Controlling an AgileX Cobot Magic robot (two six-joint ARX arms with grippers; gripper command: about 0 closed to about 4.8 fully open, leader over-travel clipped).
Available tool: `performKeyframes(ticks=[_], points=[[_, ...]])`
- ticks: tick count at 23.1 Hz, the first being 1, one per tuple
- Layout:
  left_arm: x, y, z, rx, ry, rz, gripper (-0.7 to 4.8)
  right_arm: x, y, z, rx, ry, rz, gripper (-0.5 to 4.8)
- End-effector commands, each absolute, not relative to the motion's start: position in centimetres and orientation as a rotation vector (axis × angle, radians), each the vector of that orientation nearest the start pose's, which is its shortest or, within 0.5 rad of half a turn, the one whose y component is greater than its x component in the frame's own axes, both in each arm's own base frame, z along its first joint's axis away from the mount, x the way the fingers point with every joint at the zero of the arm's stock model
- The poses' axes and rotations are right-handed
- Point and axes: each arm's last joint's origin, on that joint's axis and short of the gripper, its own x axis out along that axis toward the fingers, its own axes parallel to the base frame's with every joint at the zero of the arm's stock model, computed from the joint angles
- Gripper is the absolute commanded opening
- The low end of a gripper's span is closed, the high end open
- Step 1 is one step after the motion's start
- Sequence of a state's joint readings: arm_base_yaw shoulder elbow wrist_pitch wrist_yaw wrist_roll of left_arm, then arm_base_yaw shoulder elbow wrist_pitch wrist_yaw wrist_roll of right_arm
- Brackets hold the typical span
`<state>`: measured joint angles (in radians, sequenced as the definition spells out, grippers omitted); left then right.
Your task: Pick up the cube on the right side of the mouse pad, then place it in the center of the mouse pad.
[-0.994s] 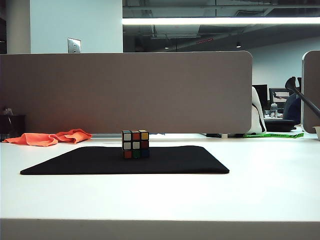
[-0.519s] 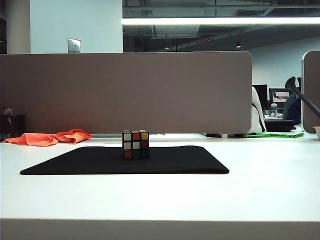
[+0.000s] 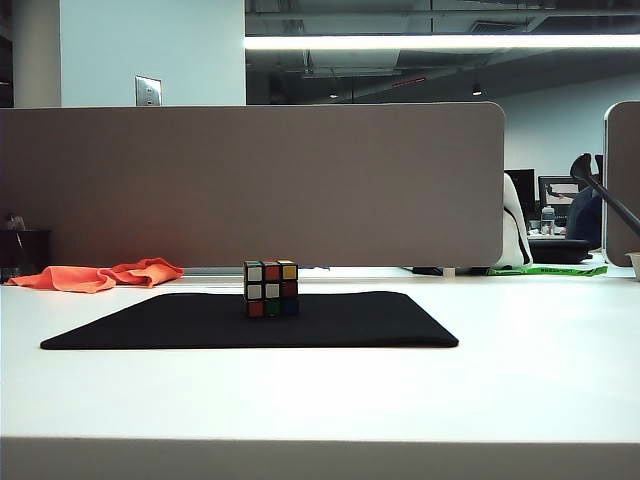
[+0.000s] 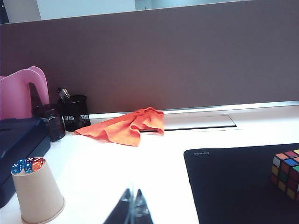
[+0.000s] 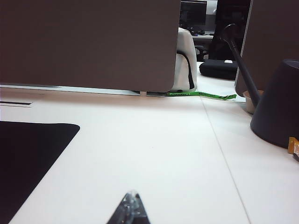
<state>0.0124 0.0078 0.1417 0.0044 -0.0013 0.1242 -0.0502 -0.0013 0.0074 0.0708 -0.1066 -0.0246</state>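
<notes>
- One cube (image 3: 271, 288) sits on the pad (image 3: 330, 322), near the middle of it in the exterior view, with white, red and yellow stickers along its top row.
- In the left wrist view the cube (image 4: 286, 173) shows at the frame edge, resting on the pad (image 4: 233, 182), which carries a small pale logo near one corner.
- The pad lies flat on the white desk (image 3: 400, 400).
- The left end effector (image 4: 132, 204) is held high and level, off to one side of the pad, its two fingertips pressed together, holding nothing.
- The right end effector (image 5: 129, 205) is also together and empty, over bare desk on the other side of the pad (image 5: 28, 154), well apart from the cube.
- Neither arm shows in the exterior view.
- An orange cloth (image 4: 126, 126) lies crumpled behind the pad by the grey partition (image 3: 250, 185).
- A paper cup (image 4: 36, 190) stands near the left end effector, with a black mesh pen holder (image 4: 74, 113) farther back.
- A dark cone-shaped watering can (image 5: 278, 105) stands on the desk to the right.
</notes>
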Motion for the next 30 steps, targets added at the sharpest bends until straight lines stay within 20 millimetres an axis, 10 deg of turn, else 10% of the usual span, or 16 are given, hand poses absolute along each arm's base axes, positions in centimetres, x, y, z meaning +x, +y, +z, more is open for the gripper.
performKeyframes(ticks=[1,30], points=[[8.60,0.10,21.35,0.131,-0.153,0.022,-0.05,9.66,-0.16,17.40,-0.034,-0.095,0.059,-0.06],[8.69,0.10,20.68,0.064,-0.083,0.014,-0.05,9.69,-0.18,17.04,0.002,-0.057,0.059,-0.05]])
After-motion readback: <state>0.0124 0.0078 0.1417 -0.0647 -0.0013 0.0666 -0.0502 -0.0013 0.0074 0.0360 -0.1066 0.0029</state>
